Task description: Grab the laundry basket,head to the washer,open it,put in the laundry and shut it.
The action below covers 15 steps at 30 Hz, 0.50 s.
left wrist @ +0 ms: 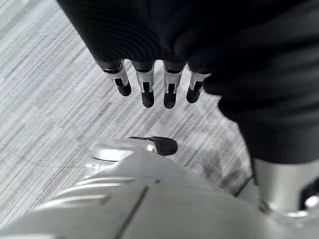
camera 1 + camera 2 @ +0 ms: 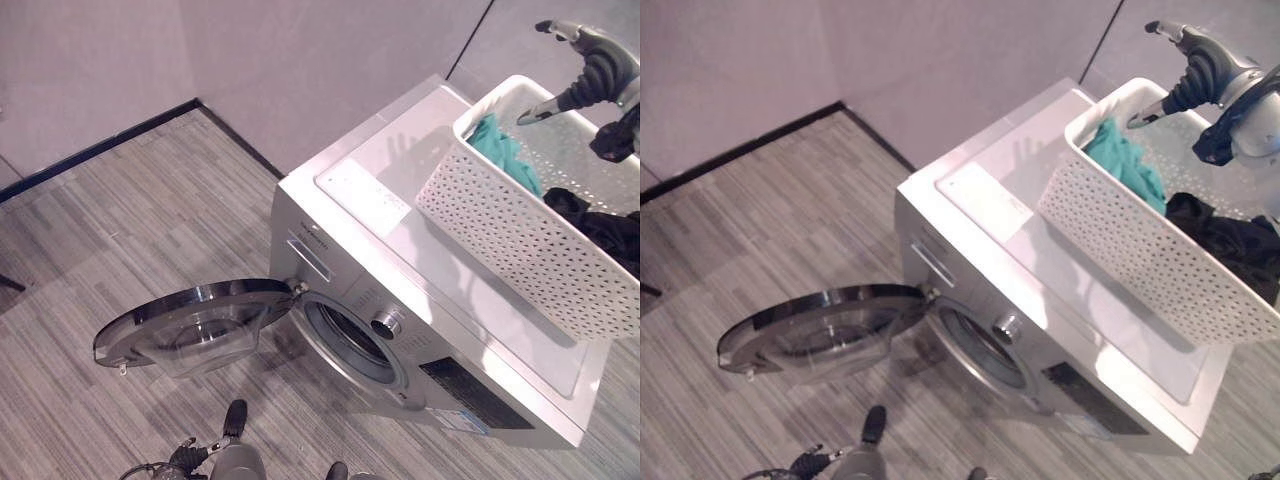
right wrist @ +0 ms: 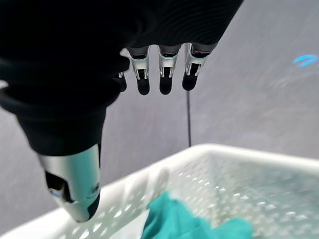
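White perforated laundry basket (image 2: 520, 225) sits on top of the washer (image 2: 400, 250), at its right end. Right hand (image 2: 585, 60) hovers above the basket's far rim, fingers straight and apart, holding nothing. Inside the basket: teal cloth (image 2: 505, 150) at the far end, black clothes (image 2: 605, 225) nearer. Round washer door (image 2: 190, 322) hangs wide open over the grey floor (image 2: 120, 220). Left hand (image 1: 149, 84) low over the floor, fingers relaxed, empty.
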Tool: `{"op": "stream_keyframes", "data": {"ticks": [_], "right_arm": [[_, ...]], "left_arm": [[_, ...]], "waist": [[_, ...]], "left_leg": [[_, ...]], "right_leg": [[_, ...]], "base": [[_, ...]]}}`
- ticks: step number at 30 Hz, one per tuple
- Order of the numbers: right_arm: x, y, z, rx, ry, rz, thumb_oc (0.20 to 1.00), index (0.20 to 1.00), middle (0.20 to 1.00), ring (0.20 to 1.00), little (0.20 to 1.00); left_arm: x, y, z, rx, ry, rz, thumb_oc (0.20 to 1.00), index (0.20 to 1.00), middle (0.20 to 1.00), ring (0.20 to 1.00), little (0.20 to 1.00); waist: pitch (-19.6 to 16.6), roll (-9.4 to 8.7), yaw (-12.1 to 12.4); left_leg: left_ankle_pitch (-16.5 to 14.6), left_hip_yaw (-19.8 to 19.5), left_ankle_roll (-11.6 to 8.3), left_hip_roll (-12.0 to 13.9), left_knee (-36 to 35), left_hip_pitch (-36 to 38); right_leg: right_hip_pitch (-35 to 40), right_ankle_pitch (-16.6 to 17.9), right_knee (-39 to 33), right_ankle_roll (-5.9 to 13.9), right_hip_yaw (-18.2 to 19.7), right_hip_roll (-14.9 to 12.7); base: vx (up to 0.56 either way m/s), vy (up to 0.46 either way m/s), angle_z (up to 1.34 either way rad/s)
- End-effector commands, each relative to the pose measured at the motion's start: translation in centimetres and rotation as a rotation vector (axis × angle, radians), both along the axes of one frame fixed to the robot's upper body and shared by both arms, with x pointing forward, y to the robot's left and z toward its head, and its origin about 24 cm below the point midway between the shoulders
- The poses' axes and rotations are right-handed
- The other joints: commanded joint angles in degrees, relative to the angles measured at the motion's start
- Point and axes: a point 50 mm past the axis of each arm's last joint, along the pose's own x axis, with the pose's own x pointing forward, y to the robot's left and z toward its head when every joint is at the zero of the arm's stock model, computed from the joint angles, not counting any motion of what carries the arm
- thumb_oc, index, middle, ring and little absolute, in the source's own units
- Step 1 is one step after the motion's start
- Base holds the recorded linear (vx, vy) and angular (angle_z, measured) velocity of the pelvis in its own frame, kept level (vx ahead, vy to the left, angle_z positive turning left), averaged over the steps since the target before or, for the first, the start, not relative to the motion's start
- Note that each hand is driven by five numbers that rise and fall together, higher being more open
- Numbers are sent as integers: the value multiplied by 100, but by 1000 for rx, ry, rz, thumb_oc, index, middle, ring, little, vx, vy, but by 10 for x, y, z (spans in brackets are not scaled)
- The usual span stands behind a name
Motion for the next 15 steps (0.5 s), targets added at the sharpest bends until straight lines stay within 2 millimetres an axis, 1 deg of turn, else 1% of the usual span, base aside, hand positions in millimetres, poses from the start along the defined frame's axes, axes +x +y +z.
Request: {"op": "stream_keyframes", "data": {"ticks": [1,4,5,9,11,12,14,15], "right_arm": [[-22,-15,21,15,-81,-15,1000,1000,1000,1000,1000],[-24,-19,15,10,-60,-24,1000,1000,1000,1000,1000],[-23,-20,10,-3,-37,-26,1000,1000,1000,1000,1000],[-12,-21,-7,-22,36,-53,1000,1000,1000,1000,1000],[-5,-17,-14,-31,75,-51,1000,1000,1000,1000,1000],[-4,-16,-14,-31,75,-51,1000,1000,1000,1000,1000],[4,-13,-24,-41,121,-54,1000,1000,1000,1000,1000],[4,-13,-24,-41,121,-54,1000,1000,1000,1000,1000]], "left_arm": [[-11,-5,-4,-24,22,-6,1000,1000,1000,1000,1000],[-10,-5,-4,-26,19,-18,1000,1000,1000,1000,1000],[-10,-7,-4,-30,21,-29,1000,1000,1000,1000,1000],[-10,-11,-5,-39,28,-56,1000,1000,1000,1000,1000],[-10,-13,-6,-44,28,-65,1000,1000,1000,1000,1000],[-10,-13,-6,-45,28,-65,1000,1000,1000,1000,1000],[-10,-15,-6,-50,31,-73,1000,1000,1000,1000,1000],[-10,-15,-6,-51,32,-73,1000,1000,1000,1000,1000]], "waist": [[-308,9,-8],[-331,12,-24],[-335,21,-28],[-327,37,-1],[-307,41,14],[-307,44,11],[-275,38,47],[-275,39,44]], "left_leg": [[-420,141,36,400,20,411],[-444,162,39,406,20,455],[-462,174,43,407,20,486],[-486,187,54,405,20,538],[-492,185,57,406,28,553],[-492,185,57,406,27,554],[-492,162,59,403,31,555],[-492,161,59,403,31,555]], "right_leg": [[-709,583,-198,-201,424,175],[-698,568,-185,-202,449,175],[-686,556,-177,-203,458,180],[-660,535,-153,-209,472,183],[-656,532,-140,-215,469,185],[-654,532,-140,-215,469,185],[-639,526,-155,-218,449,193],[-637,526,-155,-218,448,193]], "base": [[47,0,-11],[31,-5,-12],[24,-4,-17],[25,0,-14],[0,0,0],[0,0,0],[0,0,0],[0,0,0]]}}
